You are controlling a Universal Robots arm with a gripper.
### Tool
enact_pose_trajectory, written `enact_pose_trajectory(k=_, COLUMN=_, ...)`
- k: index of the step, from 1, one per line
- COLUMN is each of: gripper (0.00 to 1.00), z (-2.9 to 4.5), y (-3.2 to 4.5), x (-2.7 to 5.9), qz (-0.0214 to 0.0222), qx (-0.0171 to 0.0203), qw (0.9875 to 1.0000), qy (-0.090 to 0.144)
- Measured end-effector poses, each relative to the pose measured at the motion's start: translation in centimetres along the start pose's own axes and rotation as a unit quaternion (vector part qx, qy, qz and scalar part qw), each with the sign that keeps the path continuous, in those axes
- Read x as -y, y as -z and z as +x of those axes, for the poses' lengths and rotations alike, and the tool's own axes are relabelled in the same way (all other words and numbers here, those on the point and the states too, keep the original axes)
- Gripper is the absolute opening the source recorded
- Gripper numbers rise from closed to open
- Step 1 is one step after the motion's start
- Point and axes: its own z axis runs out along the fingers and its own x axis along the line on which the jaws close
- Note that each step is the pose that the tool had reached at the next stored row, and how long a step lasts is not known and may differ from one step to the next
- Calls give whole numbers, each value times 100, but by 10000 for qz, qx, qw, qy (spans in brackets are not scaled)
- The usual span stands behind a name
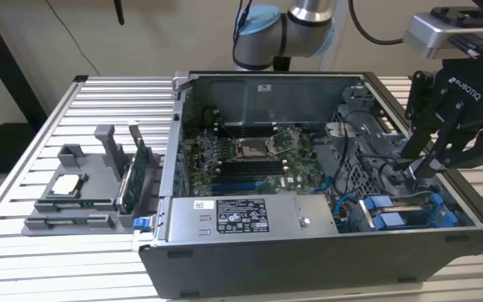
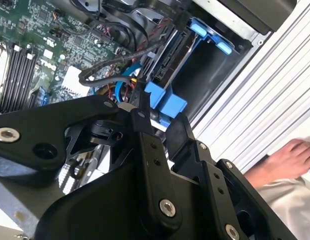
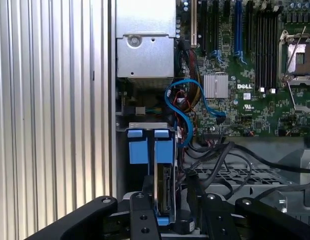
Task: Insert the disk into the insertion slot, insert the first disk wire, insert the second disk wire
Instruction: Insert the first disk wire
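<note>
Power-supply box point(image 1: 241, 215) at the near wall of the open computer case point(image 1: 309, 264). Beside it, toward the exterior view's right, the disk point(image 3: 166, 192) stands on edge in its blue carrier inside the insertion slot point(image 3: 145, 180) of the drive cage. Gripper point(image 1: 417, 158) hangs directly over the disk; it is partly open. Blue cable point(image 3: 182, 112) loops between cage and motherboard point(image 1: 250, 157). Farthest back, the arm point(image 1: 309, 12).
</note>
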Motion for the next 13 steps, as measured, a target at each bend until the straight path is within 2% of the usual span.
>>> enact_pose_trajectory(k=13, gripper=40, z=-17, y=-26, x=0, qz=8, qx=29, qw=10000, qy=1)
